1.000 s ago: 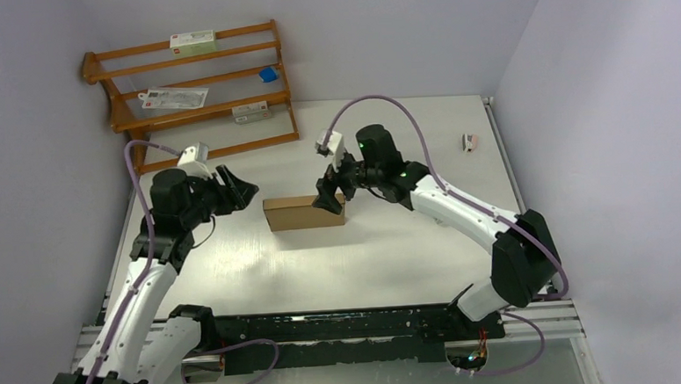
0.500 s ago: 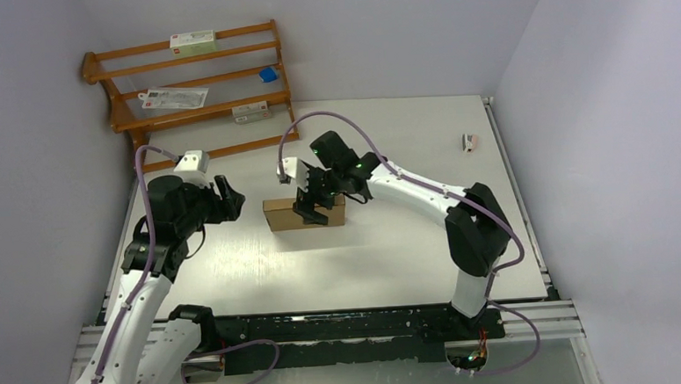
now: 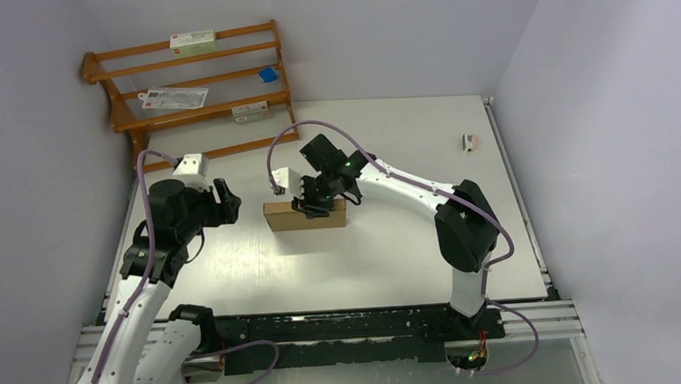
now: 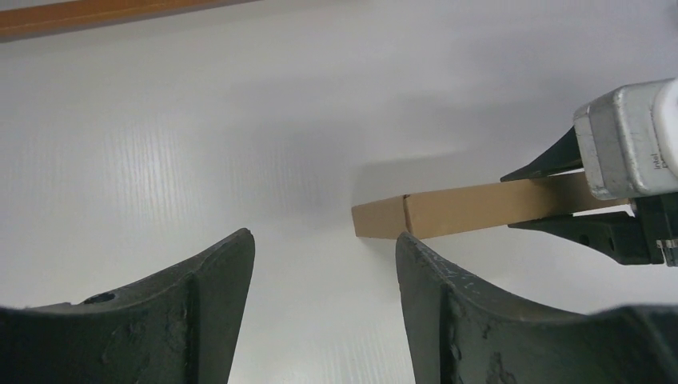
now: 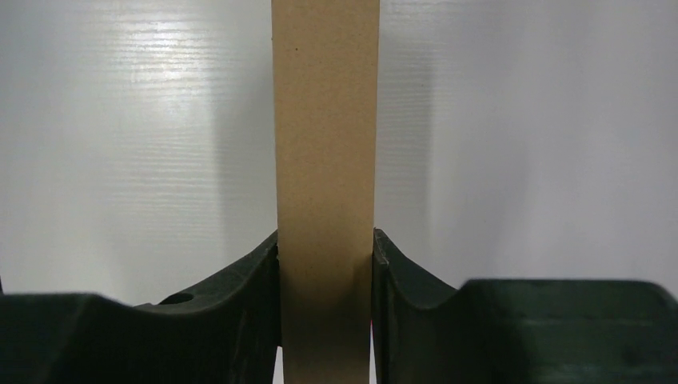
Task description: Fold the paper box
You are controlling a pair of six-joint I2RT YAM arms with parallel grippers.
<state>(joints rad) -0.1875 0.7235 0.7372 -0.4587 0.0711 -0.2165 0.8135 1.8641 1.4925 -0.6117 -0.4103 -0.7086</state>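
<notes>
Paper box [image 3: 304, 215]: brown cardboard, already a closed shallow shape. It stands on one long thin edge about mid-table, its length roughly parallel to the near edge.
Box surface: plain and unprinted. No flap or tab sticks out in any view.
Box left end: the left wrist view shows one seam line near the end corner [image 4: 405, 216] and nothing gaping there.
Right gripper [image 3: 311, 204]: over the box from the far side, pinching it. In the right wrist view both fingers [image 5: 249, 280] press flat against the two broad faces, with the thin top edge running between them.
Left gripper [image 4: 324, 238]: spread wide, nothing between the fingers. It sits off the box's left end, near but apart, pointed towards it.
Table [image 3: 393, 251]: white and ribbed. The box rests on it directly, with nothing else close by.
Progress, judged: the main folds look done, since the sheet reads as a box and not as a flat blank. Whether the closing tabs are tucked home cannot be told; the right arm hides the far face in the top view.
Left to do, judged: check or press the end closure, which fits where the free left gripper waits, then set the box down flat.
Risk, judged: a squeeze across the broad faces could bow the thin walls.
Wooden rack [image 3: 220, 149]: far-left corner, holding small white cartons [image 3: 192, 40] and a blue item [image 3: 267, 73].
Far-right edge: a small object [image 3: 469, 141], too small to identify.
</notes>
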